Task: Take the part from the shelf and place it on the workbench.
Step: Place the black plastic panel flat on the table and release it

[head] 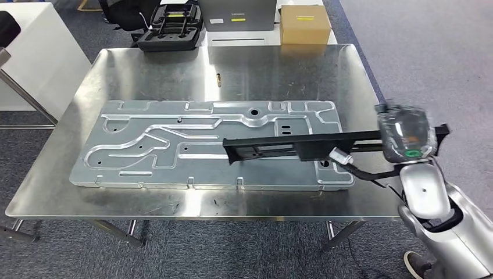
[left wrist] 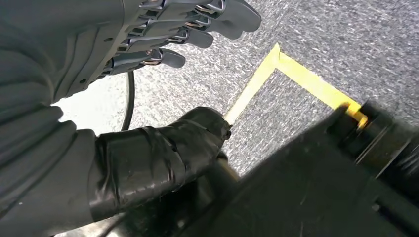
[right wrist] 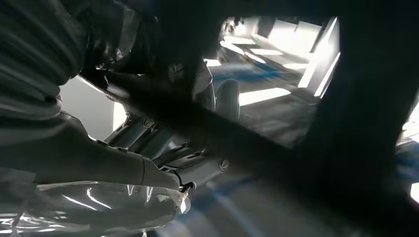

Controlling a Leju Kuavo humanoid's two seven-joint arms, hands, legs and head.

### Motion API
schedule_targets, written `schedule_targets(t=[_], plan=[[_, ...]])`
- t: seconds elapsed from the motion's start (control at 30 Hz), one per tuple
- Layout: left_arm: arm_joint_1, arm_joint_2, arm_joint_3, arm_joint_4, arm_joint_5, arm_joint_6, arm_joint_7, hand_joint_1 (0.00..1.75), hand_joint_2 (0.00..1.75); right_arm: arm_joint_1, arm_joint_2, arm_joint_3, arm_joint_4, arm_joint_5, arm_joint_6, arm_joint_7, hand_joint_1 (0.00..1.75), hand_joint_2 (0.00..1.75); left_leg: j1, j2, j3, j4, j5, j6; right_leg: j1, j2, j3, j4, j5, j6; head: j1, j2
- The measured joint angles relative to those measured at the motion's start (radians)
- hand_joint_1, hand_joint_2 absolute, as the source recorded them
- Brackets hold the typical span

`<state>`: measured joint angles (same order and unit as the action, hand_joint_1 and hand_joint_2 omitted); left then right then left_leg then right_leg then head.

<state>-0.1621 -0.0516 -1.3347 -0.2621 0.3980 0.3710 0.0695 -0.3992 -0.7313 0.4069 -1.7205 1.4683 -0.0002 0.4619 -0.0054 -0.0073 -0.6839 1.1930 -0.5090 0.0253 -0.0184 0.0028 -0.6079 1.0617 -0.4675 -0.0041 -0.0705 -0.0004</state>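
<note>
A long black part (head: pixel 279 148) lies level over the right half of a large grey stamped metal panel (head: pixel 145 145) on the steel workbench (head: pixel 145 70). My right hand (head: pixel 407 138) grips the part's near end beyond the bench's right edge. Whether the part's far end rests on the panel I cannot tell. In the right wrist view the fingers (right wrist: pixel 168 150) wrap the dark bar of the part (right wrist: pixel 257 153). My left hand (left wrist: pixel 148 39) hangs over grey carpet with its fingers spread and nothing in it.
Behind the bench stand a cardboard box (head: pixel 304 24), a grey box (head: pixel 237 14) and a black foam case (head: pixel 171 26). A white table (head: pixel 35 52) is at the left. A small object (head: pixel 219 77) lies on the bench's far middle. Yellow tape (left wrist: pixel 296 74) marks the floor.
</note>
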Motion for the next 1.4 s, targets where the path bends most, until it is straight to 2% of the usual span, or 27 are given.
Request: schedule_targets(t=[0.07,0.1,0.2,0.27,0.33,0.37,0.4,0.43,0.47,0.5,0.53,0.6,0.67,0.73,0.8,0.87,0.9,0.93,0.97,1.03,1.07,1.13,1.23,1.3,1.37,1.4], plan=[[-0.004,0.0,-0.001,0.0,0.0,-0.002,0.0,0.0,1.75,-0.034,-0.012,0.048,-0.003,0.033,0.077,-0.04,1.75,1.75,-0.01,0.001,0.056,-0.115,0.039,0.012,0.002,-0.001,0.0,0.0,0.001,0.003,0.0,0.0],[-0.006,0.0,-0.002,0.0,0.001,-0.003,0.0,0.0,1.75,-0.047,-0.016,0.068,-0.004,0.036,0.096,-0.046,1.75,1.75,-0.014,0.001,0.068,-0.142,0.044,0.015,0.002,-0.002,-0.001,-0.002,0.002,0.006,0.0,0.0],[-0.007,0.0,-0.003,0.0,0.008,-0.003,-0.001,0.0,1.75,-0.076,-0.028,0.111,-0.007,0.034,0.117,-0.052,1.75,1.75,-0.015,0.0,0.075,-0.167,0.056,0.022,0.0,-0.005,0.0,-0.012,0.006,0.019,0.001,0.0],[-0.007,0.0,-0.003,0.0,0.013,0.004,-0.003,0.0,1.75,-0.091,-0.041,0.134,-0.009,0.031,0.131,-0.053,1.75,1.75,-0.009,0.0,0.084,-0.19,0.068,0.028,0.001,-0.005,-0.015,0.023,-0.022,0.026,0.004,0.0],[-0.008,-0.002,-0.003,0.0,0.009,0.021,-0.006,0.0,1.75,-0.102,-0.055,0.16,-0.009,0.033,0.161,-0.062,0.87,1.75,-0.008,0.001,0.087,-0.197,0.072,0.032,0.0,-0.004,-0.063,0.128,-0.077,0.031,0.007,0.0],[-0.008,-0.003,-0.003,0.0,0.006,0.031,-0.008,0.0,1.75,-0.104,-0.061,0.176,-0.009,0.036,0.183,-0.072,0.44,1.31,-0.007,0.001,0.087,-0.196,0.072,0.033,-0.001,-0.004,-0.09,0.185,-0.099,0.034,0.008,0.0],[-0.007,-0.004,-0.003,0.0,0.002,0.041,-0.008,0.0,1.75,-0.105,-0.068,0.193,-0.009,0.038,0.206,-0.083,0.0,0.87,-0.007,0.001,0.087,-0.195,0.071,0.033,-0.003,-0.004,-0.107,0.218,-0.103,0.037,0.009,0.0],[-0.007,-0.004,-0.003,0.0,0.0,0.049,-0.009,0.0,1.75,-0.106,-0.075,0.209,-0.01,0.041,0.224,-0.093,0.0,0.44,-0.006,0.001,0.087,-0.194,0.07,0.033,-0.006,-0.004,-0.109,0.219,-0.09,0.041,0.009,0.0],[-0.008,-0.004,-0.003,0.0,0.0,0.055,-0.009,0.0,1.75,-0.108,-0.081,0.223,-0.01,0.042,0.237,-0.101,0.0,0.0,-0.004,0.001,0.087,-0.19,0.067,0.032,-0.01,-0.005,-0.094,0.184,-0.061,0.045,0.009,0.0],[-0.008,-0.005,-0.003,0.0,0.0,0.059,-0.01,0.0,1.31,-0.112,-0.086,0.235,-0.011,0.043,0.245,-0.105,0.0,0.0,-0.003,0.0,0.086,-0.184,0.063,0.029,-0.014,-0.005,-0.066,0.124,-0.027,0.05,0.01,0.0],[-0.008,-0.005,-0.004,0.001,0.0,0.061,-0.01,0.0,0.87,-0.119,-0.091,0.246,-0.013,0.043,0.251,-0.108,0.0,0.0,-0.003,0.0,0.084,-0.176,0.058,0.024,-0.016,-0.005,-0.038,0.068,-0.006,0.052,0.01,0.0],[-0.01,-0.005,-0.004,0.001,-0.001,0.064,-0.01,0.0,0.0,-0.134,-0.098,0.261,-0.02,0.045,0.262,-0.112,0.0,0.0,-0.005,0.0,0.076,-0.159,0.049,0.013,-0.014,-0.003,-0.006,0.003,0.007,0.044,0.01,0.0],[-0.012,-0.005,-0.004,0.001,-0.004,0.062,-0.001,0.0,0.0,-0.15,-0.105,0.274,-0.027,0.05,0.28,-0.121,0.0,0.0,-0.005,0.0,0.072,-0.152,0.047,0.005,-0.01,-0.001,-0.004,-0.003,0.004,0.027,0.01,0.0],[-0.013,-0.006,-0.006,0.001,-0.009,0.054,0.022,0.0,0.0,-0.173,-0.108,0.291,-0.033,0.055,0.298,-0.132,0.0,0.0,-0.003,0.001,0.067,-0.14,0.035,-0.004,-0.01,-0.001,-0.002,-0.005,0.006,0.015,0.008,0.0],[-0.014,-0.007,-0.009,0.002,-0.012,0.045,0.042,0.0,0.0,-0.194,-0.109,0.302,-0.037,0.057,0.305,-0.129,0.0,0.0,0.001,0.002,0.035,-0.068,-0.009,-0.015,-0.01,-0.003,0.001,-0.008,0.007,0.007,0.004,0.0],[-0.012,-0.008,-0.012,0.002,-0.008,0.039,0.054,0.0,0.0,-0.206,-0.11,0.308,-0.041,0.056,0.303,-0.104,0.0,0.0,0.003,0.002,-0.022,0.051,-0.062,-0.021,-0.007,-0.006,0.001,-0.008,0.006,0.002,0.002,0.0],[-0.01,-0.009,-0.012,0.002,-0.005,0.036,0.058,0.0,0.0,-0.21,-0.11,0.311,-0.042,0.054,0.302,-0.09,0.0,0.0,0.004,0.002,-0.042,0.092,-0.072,-0.021,-0.005,-0.007,0.001,-0.007,0.005,0.001,0.002,0.0],[-0.007,-0.009,-0.012,0.002,-0.002,0.033,0.06,0.0,0.0,-0.214,-0.112,0.314,-0.043,0.053,0.302,-0.077,0.0,0.0,0.005,0.002,-0.049,0.102,-0.065,-0.019,-0.003,-0.007,0.002,-0.007,0.005,0.0,0.002,0.0],[-0.005,-0.009,-0.012,0.002,0.001,0.029,0.062,0.0,0.0,-0.215,-0.115,0.316,-0.044,0.05,0.303,-0.068,0.0,0.0,0.005,0.002,-0.037,0.076,-0.04,-0.016,-0.002,-0.007,0.002,-0.007,0.005,0.0,0.002,0.0],[-0.004,-0.008,-0.012,0.002,0.003,0.018,0.065,0.0,0.0,-0.216,-0.124,0.318,-0.046,0.039,0.314,-0.05,0.0,0.0,0.004,0.001,0.018,-0.043,0.021,-0.007,-0.001,-0.005,0.003,-0.008,0.004,0.001,0.002,0.0],[-0.004,-0.008,-0.012,0.002,0.003,0.014,0.067,0.0,0.0,-0.217,-0.129,0.319,-0.047,0.031,0.322,-0.04,0.0,0.0,0.001,0.001,0.044,-0.098,0.039,-0.002,0.0,-0.004,0.002,-0.007,0.004,0.003,0.003,0.0],[-0.002,-0.008,-0.012,0.002,0.004,0.009,0.071,0.0,0.0,-0.216,-0.137,0.319,-0.049,0.016,0.337,-0.019,0.0,0.0,-0.004,0.0,0.066,-0.147,0.044,0.003,0.0,-0.003,-0.001,-0.011,0.007,0.01,0.003,0.0],[0.002,-0.007,-0.012,0.002,0.005,0.007,0.074,0.0,0.0,-0.209,-0.15,0.319,-0.048,-0.009,0.355,0.016,0.0,0.0,-0.005,0.002,0.074,-0.167,0.054,0.016,-0.003,-0.002,-0.002,-0.012,0.003,0.026,0.003,0.0],[0.003,-0.007,-0.012,0.002,0.006,0.006,0.073,0.0,0.0,-0.203,-0.163,0.318,-0.048,-0.023,0.375,0.039,0.0,0.0,-0.003,0.003,0.082,-0.181,0.061,0.028,-0.004,-0.002,-0.027,0.046,-0.035,0.031,0.005,0.0],[0.004,-0.007,-0.012,0.002,0.006,0.006,0.073,0.0,0.0,-0.195,-0.174,0.317,-0.047,-0.031,0.389,0.051,0.0,0.0,-0.005,0.003,0.083,-0.183,0.062,0.034,-0.003,-0.002,-0.082,0.164,-0.09,0.033,0.007,0.0],[0.005,-0.007,-0.012,0.002,0.007,0.006,0.073,0.0,0.0,-0.191,-0.176,0.317,-0.046,-0.034,0.392,0.054,0.0,0.0,-0.005,0.003,0.084,-0.182,0.061,0.035,-0.002,-0.002,-0.107,0.213,-0.104,0.035,0.007,0.0]])
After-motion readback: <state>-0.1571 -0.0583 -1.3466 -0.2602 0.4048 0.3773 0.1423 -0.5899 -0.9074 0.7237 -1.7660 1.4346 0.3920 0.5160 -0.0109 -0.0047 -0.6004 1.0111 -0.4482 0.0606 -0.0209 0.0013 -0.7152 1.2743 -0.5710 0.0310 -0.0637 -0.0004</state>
